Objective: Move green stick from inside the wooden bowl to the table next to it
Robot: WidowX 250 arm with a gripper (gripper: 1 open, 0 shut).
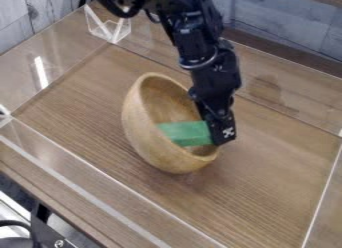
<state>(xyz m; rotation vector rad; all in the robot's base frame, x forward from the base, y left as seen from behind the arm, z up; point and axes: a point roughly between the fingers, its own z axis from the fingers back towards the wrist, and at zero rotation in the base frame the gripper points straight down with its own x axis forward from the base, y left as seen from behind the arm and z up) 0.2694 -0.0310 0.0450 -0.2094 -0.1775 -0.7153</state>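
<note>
Over on the left, bare brown desk point(80, 97) runs up to the clear acrylic wall point(40, 67). Moving in, the wooden bowl point(158, 127) is tipped right up on its side, its open mouth facing up and to the right, one rim edge high, the underside bulging toward the near wall. That is a risk: a thick-rimmed bowl rocking like this could roll or drop back hard.

Inside it, low against the right-hand wall, sits the green stick point(185, 134), not out on the desk yet. The claw point(214, 128) reaches steeply down onto the stick's right end, fingers partly apart and apparently pinching that end, though the exact contact is hard to make out.

The stick looks light, rigid and matte, so it should not slip much. A grip across its narrow width near one end seems right, but an end hold could let it swing.

Right of the bowl, open desk awaits.
</note>
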